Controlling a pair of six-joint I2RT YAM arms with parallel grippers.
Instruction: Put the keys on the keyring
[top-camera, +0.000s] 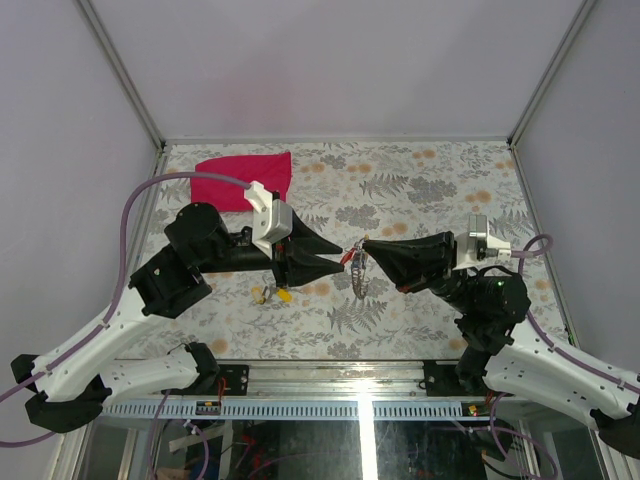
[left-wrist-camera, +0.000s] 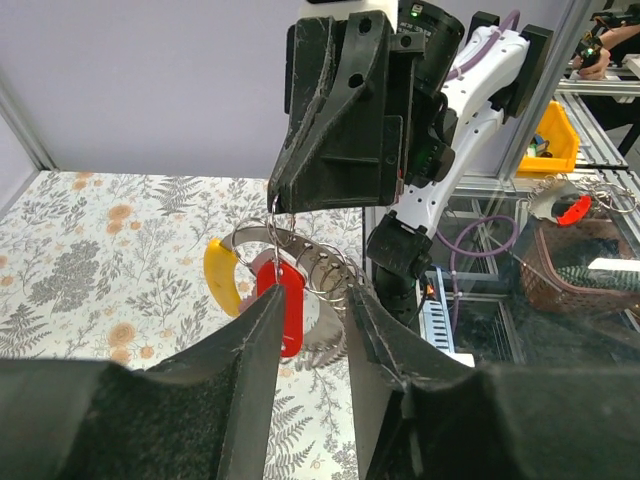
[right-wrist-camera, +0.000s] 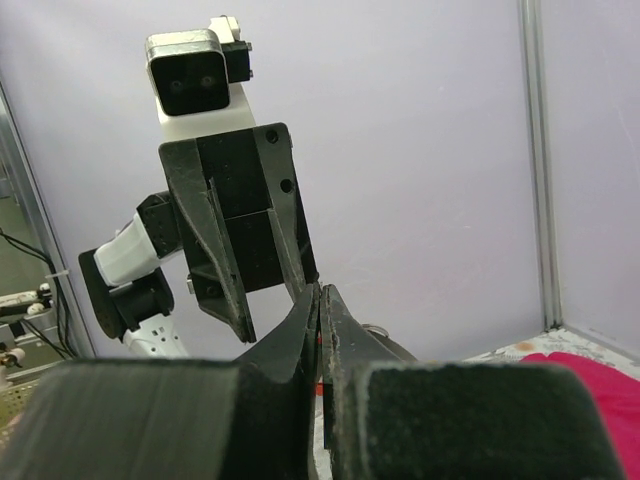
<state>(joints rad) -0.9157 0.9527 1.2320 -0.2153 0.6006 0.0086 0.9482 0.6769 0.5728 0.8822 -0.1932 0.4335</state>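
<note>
Far left, the red cloth (top-camera: 245, 178) sits out of play. Just short of the arms, two yellow-headed keys (top-camera: 271, 294) lie loose on the table (top-camera: 430, 320), so those are left to thread. Mid-table now: the left gripper (top-camera: 342, 256) has its fingers spread, and the red key (left-wrist-camera: 289, 300) dangles between them off the keyring (left-wrist-camera: 310, 255), which looks like one key on! A yellow head (left-wrist-camera: 221, 275) shows beside it; threaded or not, I can't tell. The right gripper (top-camera: 367, 246) pinches the ring aloft, its chain (top-camera: 360, 285) hanging below.
</note>
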